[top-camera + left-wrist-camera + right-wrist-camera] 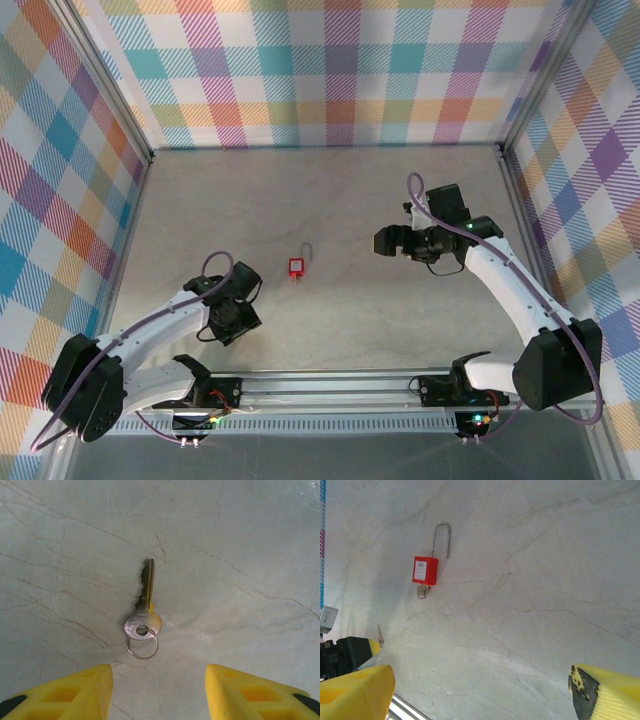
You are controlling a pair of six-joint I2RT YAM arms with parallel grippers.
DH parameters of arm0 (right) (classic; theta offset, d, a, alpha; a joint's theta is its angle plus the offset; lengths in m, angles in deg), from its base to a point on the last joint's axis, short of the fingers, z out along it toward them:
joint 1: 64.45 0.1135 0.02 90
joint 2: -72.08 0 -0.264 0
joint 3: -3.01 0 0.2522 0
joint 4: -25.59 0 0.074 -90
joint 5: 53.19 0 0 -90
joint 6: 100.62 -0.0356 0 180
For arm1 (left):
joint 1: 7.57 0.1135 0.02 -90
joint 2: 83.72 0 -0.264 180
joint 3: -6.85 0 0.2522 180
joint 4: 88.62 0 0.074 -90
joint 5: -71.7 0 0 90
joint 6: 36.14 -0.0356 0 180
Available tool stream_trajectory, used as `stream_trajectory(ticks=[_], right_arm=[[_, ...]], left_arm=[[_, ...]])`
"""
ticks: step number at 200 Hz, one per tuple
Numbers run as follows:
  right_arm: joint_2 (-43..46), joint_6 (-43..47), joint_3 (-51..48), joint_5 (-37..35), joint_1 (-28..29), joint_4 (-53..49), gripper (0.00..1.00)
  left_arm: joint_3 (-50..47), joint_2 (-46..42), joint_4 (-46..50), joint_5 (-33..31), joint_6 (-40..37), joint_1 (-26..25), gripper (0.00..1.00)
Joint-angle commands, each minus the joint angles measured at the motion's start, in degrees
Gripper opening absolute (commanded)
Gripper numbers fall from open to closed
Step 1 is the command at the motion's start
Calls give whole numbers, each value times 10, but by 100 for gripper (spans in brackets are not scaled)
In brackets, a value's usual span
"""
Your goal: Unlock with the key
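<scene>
A silver key with a small ring lies flat on the marble table, blade pointing away from my left gripper. That gripper is open, its yellow fingers apart just short of the ring and nothing between them. The red padlock lies flat with its thin shackle open, and a small silver key-like piece sticks out of its underside. From above, the padlock sits right of my left gripper. My right gripper hovers open to the padlock's right.
Checked fabric walls close in the table on three sides. The metal rail with both arm bases runs along the near edge. In the right wrist view, the left gripper shows at lower left with the key's tip beside it.
</scene>
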Motion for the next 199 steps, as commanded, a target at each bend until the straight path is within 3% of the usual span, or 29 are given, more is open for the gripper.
stream_trajectory(ticks=[1,152,199], right_arm=[[15,1,-5,4,4,-4,90],[17,-3,-16,-2,4,1,89],[19,-4,-23,-4,4,1,89]], left_arm=[[0,10,-8,4,-13,5,49],[-25,47,-39,-20,-22,10,41],[-22,75,-54,-17,-34,12,30]])
